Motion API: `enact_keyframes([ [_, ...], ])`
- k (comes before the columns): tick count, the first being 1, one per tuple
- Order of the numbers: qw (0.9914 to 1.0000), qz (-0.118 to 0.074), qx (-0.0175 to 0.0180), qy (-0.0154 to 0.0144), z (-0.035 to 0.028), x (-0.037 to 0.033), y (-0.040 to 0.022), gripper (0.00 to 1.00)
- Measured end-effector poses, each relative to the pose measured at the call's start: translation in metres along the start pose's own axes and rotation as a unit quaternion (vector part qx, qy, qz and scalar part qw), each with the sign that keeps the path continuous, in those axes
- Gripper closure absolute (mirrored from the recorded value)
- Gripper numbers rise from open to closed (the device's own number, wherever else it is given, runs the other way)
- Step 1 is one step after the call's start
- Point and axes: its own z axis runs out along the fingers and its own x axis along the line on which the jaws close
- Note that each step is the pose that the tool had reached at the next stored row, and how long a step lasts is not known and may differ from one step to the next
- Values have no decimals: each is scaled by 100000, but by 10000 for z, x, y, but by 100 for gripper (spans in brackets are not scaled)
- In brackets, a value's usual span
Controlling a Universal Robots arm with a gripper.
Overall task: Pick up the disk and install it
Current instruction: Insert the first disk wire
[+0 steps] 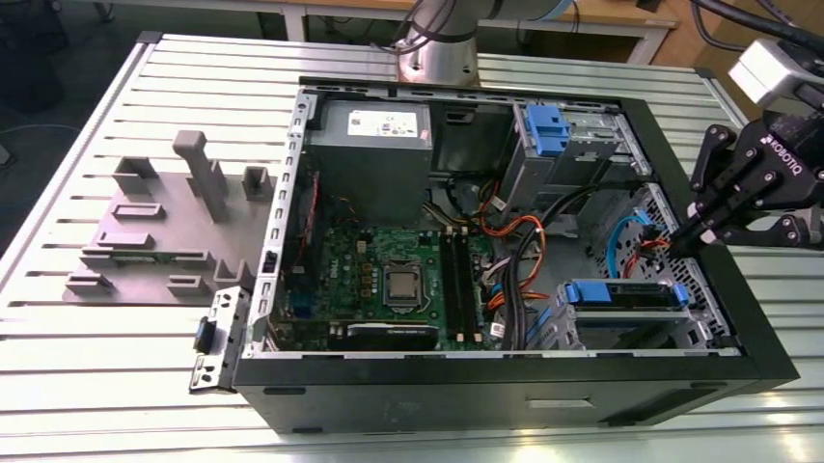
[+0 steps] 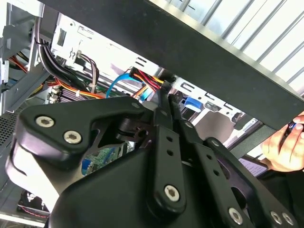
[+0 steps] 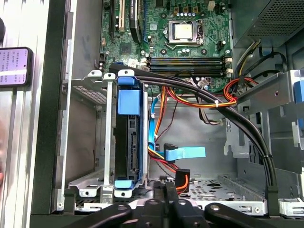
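Slatted metal table [image 1: 91,386] carries an open computer case [image 1: 515,391]; its drive cage [image 3: 109,137] holds the disk [image 3: 129,142]; tool [image 1: 671,243] fingers together.

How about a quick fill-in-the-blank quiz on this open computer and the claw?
1. The shut claw hangs by the wall of the case at the exterior view's ___.
2. The drive mounted inside the case has ___ plastic tabs.
3. The grey fixture lies ___ the case, on the slatted table.
Missing words: right; blue; outside.
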Motion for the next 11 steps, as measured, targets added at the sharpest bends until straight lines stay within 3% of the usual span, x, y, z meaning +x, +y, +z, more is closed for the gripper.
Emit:
enact_keyframes([
  [1,100000,-3,0,9,0,0,0,82],
  [8,99998,-103,21,575,-14,1,2,81],
  [9,99998,-123,23,652,-13,0,2,75],
  [11,99996,-256,39,908,-13,0,2,75],
])
